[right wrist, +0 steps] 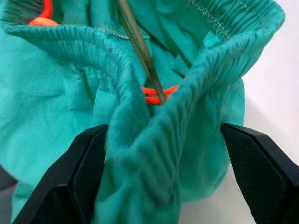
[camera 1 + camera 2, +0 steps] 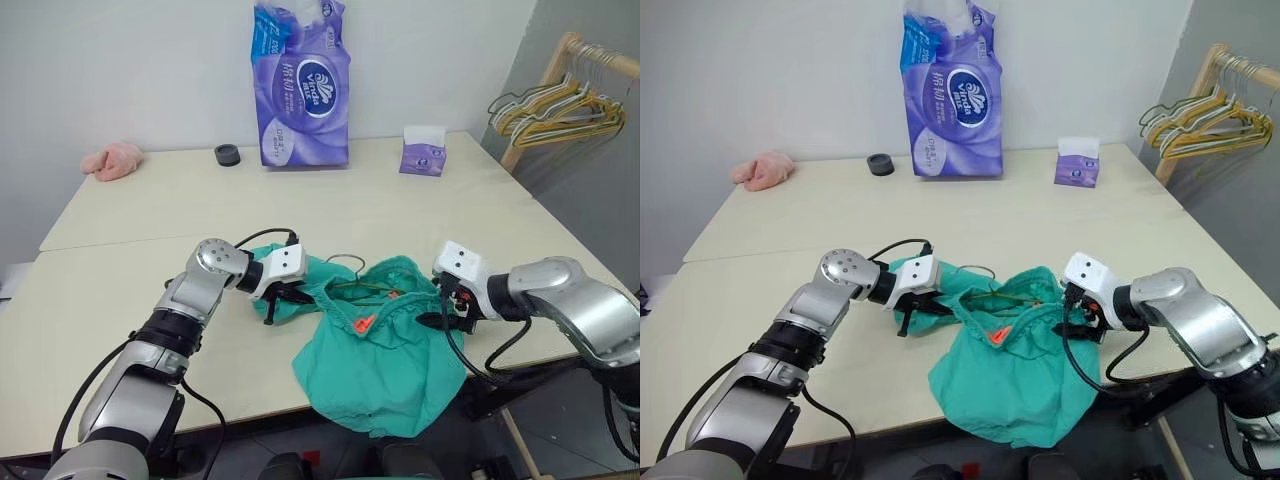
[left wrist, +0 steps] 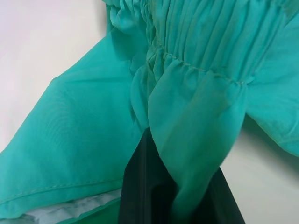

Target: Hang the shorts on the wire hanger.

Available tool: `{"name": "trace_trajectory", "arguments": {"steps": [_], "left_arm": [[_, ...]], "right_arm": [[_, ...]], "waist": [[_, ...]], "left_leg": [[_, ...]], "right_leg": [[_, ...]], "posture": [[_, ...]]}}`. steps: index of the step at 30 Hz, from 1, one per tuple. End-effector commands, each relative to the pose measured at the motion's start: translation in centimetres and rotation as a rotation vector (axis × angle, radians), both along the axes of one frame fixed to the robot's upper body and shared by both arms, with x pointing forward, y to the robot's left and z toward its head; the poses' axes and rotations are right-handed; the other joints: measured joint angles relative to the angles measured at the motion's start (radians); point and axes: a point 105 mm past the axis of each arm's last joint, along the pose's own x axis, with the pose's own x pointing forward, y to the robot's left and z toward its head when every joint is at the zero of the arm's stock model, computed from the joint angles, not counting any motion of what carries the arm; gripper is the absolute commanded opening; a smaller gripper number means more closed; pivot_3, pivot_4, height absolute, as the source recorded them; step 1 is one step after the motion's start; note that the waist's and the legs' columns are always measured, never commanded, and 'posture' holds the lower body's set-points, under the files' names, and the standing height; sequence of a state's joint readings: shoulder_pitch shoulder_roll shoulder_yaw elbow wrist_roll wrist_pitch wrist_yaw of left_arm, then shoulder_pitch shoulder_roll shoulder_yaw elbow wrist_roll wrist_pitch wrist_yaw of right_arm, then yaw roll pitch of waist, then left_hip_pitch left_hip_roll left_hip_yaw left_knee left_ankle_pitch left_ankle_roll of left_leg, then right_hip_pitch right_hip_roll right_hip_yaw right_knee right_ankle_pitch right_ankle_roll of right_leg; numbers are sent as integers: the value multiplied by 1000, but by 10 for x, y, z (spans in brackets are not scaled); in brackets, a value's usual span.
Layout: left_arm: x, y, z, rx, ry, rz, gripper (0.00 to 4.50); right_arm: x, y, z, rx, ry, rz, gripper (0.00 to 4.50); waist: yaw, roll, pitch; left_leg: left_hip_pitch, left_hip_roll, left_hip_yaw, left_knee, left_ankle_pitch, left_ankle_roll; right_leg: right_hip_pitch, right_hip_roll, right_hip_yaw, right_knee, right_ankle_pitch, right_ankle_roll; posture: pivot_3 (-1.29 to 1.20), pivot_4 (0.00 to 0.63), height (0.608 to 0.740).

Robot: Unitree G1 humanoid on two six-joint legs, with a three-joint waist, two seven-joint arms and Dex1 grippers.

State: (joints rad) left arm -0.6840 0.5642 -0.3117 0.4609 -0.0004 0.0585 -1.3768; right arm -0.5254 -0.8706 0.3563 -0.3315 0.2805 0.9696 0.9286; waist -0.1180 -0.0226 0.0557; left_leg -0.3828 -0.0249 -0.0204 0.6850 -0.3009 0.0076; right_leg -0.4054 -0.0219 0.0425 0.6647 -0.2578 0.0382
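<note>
The teal-green shorts [image 2: 385, 350] lie bunched at the table's front edge, and their lower part hangs over it. The wire hanger [image 2: 345, 260] rests across the open waistband, with its hook poking out toward the back and its thin wire [image 1: 140, 51] running inside the fabric. An orange drawstring [image 2: 365, 322] shows at the waistband. My left gripper [image 2: 285, 298] is shut on a fold of the shorts' left side [image 3: 187, 116]. At the shorts' right side my right gripper [image 1: 163, 140] stands open, its fingers wide on either side of a gathered piece of waistband.
At the back of the table stand a tall purple tissue pack [image 2: 300, 85], a small purple tissue box [image 2: 422, 152] and a black ring [image 2: 227, 154]. A pink cloth [image 2: 112, 160] lies far left. A wooden rack with yellow and green hangers [image 2: 560, 105] stands to the right.
</note>
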Motion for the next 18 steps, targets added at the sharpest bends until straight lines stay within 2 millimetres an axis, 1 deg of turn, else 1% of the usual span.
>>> {"name": "trace_trajectory", "arguments": {"steps": [1, 7, 8, 11, 18], "left_arm": [[4, -5, 18, -19, -59, -23, 0], [3, -5, 18, -21, -59, -24, 0], [3, -5, 18, -22, -58, -25, 0], [1, -5, 17, -22, -54, -28, 0], [0, -6, 16, -19, -49, -31, 0]], "right_arm": [[5, 7, 1, -21, -8, 75, 4013], [8, 13, -3, -51, 2, 133, 4013], [9, 14, -4, -61, -1, 147, 3843], [10, 17, -4, -72, 0, 176, 3152], [7, 21, -5, -78, 9, 209, 776]], "waist": [[0, 0, 0], [0, 0, 0], [0, 0, 0], [0, 0, 0], [1, 0, 0]], "left_leg": [[0, 0, 0, 0, 0, 0], [0, 0, 0, 0, 0, 0], [0, 0, 0, 0, 0, 0], [0, 0, 0, 0, 0, 0], [0, 0, 0, 0, 0, 0]], "right_leg": [[0, 0, 0, 0, 0, 0], [0, 0, 0, 0, 0, 0], [0, 0, 0, 0, 0, 0], [0, 0, 0, 0, 0, 0], [-1, 0, 0, 0, 0, 0]], "posture": [[-189, 33, 740], [-184, 31, 740], [-184, 31, 740], [-182, 31, 740], [-182, 29, 740]]}}
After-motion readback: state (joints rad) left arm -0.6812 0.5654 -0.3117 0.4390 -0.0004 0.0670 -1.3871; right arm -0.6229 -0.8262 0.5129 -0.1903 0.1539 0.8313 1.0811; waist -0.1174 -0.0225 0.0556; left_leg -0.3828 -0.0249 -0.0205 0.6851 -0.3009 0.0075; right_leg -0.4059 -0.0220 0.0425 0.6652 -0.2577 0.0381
